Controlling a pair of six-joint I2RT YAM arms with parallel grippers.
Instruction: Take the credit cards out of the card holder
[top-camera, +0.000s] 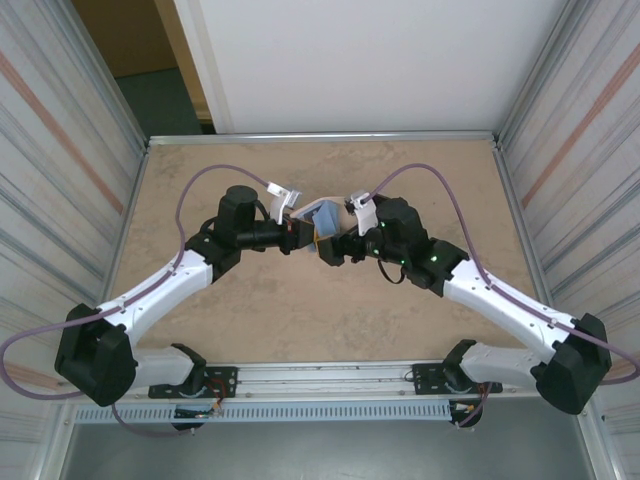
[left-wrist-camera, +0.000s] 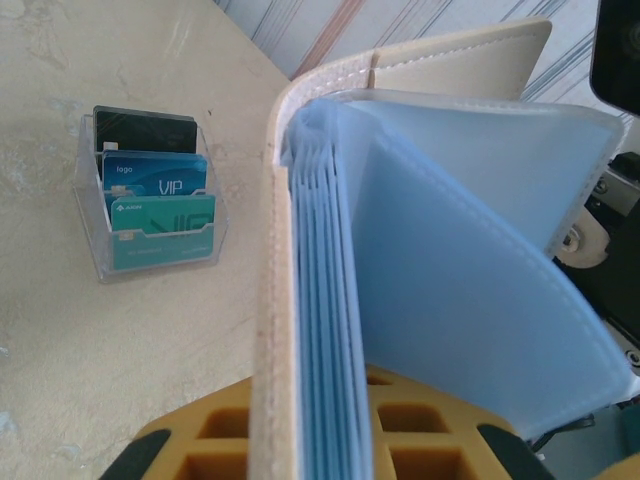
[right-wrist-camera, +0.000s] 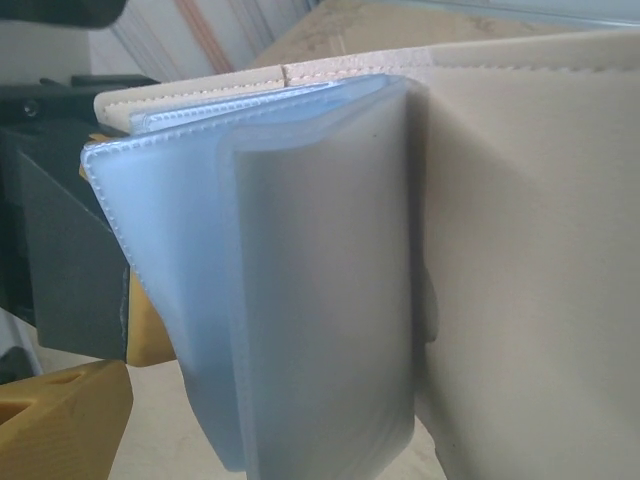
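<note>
Mid-table, the left gripper (top-camera: 303, 232) pinches the stitched tan card holder (top-camera: 327, 218) between waffled yellow fingers (left-wrist-camera: 222, 428), its glossy pale-blue sleeves fanned. The right gripper (top-camera: 342, 246) meets the holder, its jaws wide open. Black, blue and teal credit cards (left-wrist-camera: 155, 190) stand in a clear plastic stand (left-wrist-camera: 88, 205).

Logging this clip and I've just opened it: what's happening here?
Both arms meet mid-table with the card holder spread open between the left pincer and right pincer; the left one grips it, the right one is wide open. The pale blue sleeves that show look empty. Black, blue and teal credit cards sit in a clear stand on the table nearby, so the removal looks largely done.
</note>
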